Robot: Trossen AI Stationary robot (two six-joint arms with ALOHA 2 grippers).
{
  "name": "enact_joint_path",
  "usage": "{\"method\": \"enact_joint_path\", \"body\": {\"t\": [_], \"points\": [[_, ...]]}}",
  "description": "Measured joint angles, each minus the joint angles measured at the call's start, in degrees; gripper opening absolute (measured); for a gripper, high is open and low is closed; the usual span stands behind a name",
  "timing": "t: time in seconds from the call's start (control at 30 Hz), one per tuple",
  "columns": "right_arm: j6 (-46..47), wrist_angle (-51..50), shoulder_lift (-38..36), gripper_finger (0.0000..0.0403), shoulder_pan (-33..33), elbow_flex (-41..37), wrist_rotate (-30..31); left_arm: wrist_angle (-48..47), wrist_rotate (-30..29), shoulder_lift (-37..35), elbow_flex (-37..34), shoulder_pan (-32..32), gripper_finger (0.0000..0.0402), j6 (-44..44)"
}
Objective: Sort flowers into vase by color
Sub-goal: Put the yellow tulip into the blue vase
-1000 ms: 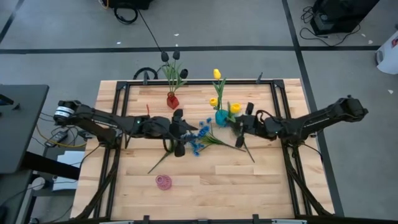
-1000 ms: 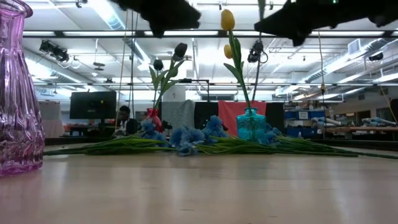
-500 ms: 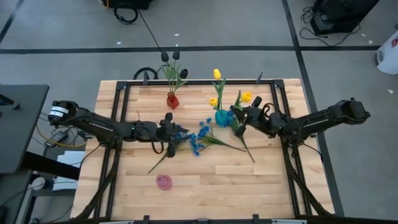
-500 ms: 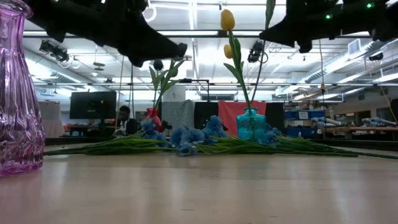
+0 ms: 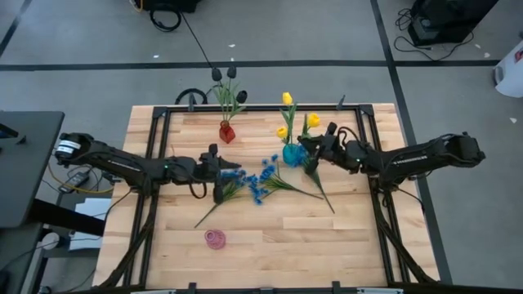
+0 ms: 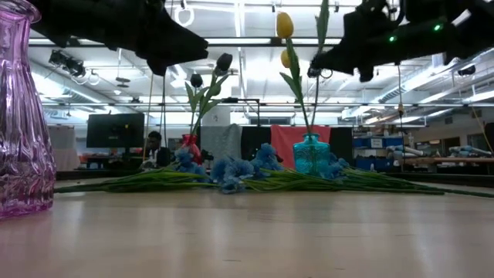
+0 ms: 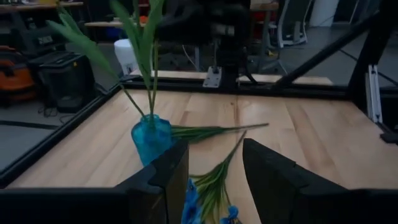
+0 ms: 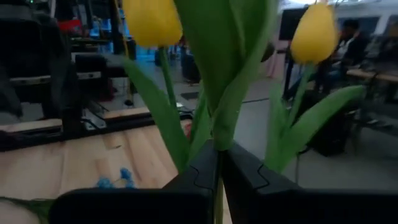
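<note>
My right gripper (image 5: 321,145) (image 8: 219,158) is shut on a yellow tulip (image 5: 313,120) just right of the teal vase (image 5: 292,153) (image 6: 311,153). Two more yellow tulips (image 5: 285,100) stand in that vase. Dark tulips (image 5: 222,75) stand in the red vase (image 5: 226,131). The blue flowers (image 5: 255,181) (image 6: 231,167) lie flat on the table on their stems and blossoms. My left gripper (image 5: 218,173) (image 7: 214,155) is open and hovers above the left end of that bunch, touching nothing. The pink vase (image 5: 215,238) (image 6: 15,116) stands near the table's near edge. My right gripper pinches the yellow tulip's green stem (image 8: 217,142) between its two fingers, just below the leaves. The tulip is lifted clear of the table and stands roughly upright, with blossom and leaves above the fingers. Its lower stem (image 6: 315,100) runs down toward the teal vase's mouth; whether it is inside I cannot tell.
Long green stems (image 5: 323,196) of the blue flowers spread over the table's middle, some reaching past the teal vase. A black frame rail (image 5: 245,108) runs along the far edge. Bare wood (image 5: 327,245) lies along the near side around the pink vase.
My right gripper has carried the yellow tulip toward the far edge, close to the teal vase, and the tulip has swung from slanting to nearly upright. My left gripper has drawn back toward the table's left.
</note>
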Motion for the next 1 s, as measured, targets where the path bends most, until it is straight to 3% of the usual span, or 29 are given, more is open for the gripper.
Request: {"method": "enact_joint_path", "body": {"t": [0.2, 0.5, 0.8, 1.0], "points": [[3.7, 2.2, 7.1, 0.0028, -3.7, 0.0, -5.1, -0.5, 0.0, 0.5, 0.0, 0.0, 0.0158, -0.9], [6.4, 3.2, 12.7, 0.0042, -5.7, 0.0, -5.1, -0.9, 0.0, 0.4, 0.0, -0.1, 0.0158, -2.0], [5.6, 0.6, 12.3, 0.0135, -5.8, 0.0, -6.5, -3.2, 0.0, 0.1, 0.0, -0.2, 0.0158, -2.6], [6.0, -9.2, 5.1, 0.0192, -5.8, 0.0, -6.3, -8.2, -0.1, -3.5, 0.0, -0.2, 0.0158, -3.8]]}}
